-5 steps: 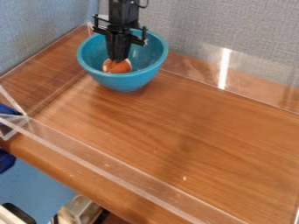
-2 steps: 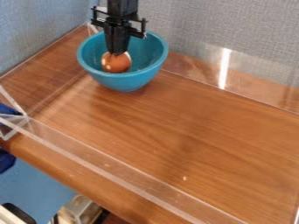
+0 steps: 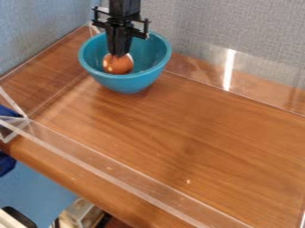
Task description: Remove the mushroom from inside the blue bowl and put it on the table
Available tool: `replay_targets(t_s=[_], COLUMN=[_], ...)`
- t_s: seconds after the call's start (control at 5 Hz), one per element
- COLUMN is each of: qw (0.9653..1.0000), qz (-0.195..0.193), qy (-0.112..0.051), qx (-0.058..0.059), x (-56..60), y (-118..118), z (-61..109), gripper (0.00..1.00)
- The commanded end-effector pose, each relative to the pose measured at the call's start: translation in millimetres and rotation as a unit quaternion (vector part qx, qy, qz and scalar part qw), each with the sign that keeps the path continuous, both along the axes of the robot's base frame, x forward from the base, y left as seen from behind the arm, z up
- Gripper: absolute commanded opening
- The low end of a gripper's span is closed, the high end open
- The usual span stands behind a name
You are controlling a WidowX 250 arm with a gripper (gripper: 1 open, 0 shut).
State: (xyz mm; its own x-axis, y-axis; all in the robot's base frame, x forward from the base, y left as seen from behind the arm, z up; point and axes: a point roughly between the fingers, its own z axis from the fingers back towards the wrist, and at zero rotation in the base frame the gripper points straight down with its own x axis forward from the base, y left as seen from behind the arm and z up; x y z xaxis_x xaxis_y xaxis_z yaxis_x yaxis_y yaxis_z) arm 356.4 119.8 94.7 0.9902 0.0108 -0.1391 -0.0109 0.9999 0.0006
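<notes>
The claw (image 3: 118,55) reaches straight down into the blue bowl (image 3: 145,76), clenched on the mushroom (image 3: 117,63), which sits low inside, at or just off the bottom. Gripping from above looks sensible, since the bowl's deep wall blocks any sideways exit. The wooden surface (image 3: 179,125) around is bare, though low clear acrylic walls (image 3: 256,76) hem its edges.
</notes>
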Motion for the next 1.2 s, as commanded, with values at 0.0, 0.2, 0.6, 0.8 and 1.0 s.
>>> replay_targets(t_s=[0.0, 0.2, 0.6, 0.8, 1.0], qw=[0.9975, 0.9974, 0.9973, 0.9973, 0.9972], qz=[-0.004, -0.003, -0.002, -0.001, -0.001], qy=[-0.067, -0.068, -0.069, -0.069, -0.07], qx=[0.023, 0.024, 0.025, 0.026, 0.027], x=[5.5, 5.3, 5.4, 5.4, 5.4], y=[-1.6, -1.9, -2.3, -2.6, -3.0], z=[51.8, 53.7, 55.8, 56.8, 58.2], gripper=[0.0, 0.0, 0.0, 0.0, 0.0])
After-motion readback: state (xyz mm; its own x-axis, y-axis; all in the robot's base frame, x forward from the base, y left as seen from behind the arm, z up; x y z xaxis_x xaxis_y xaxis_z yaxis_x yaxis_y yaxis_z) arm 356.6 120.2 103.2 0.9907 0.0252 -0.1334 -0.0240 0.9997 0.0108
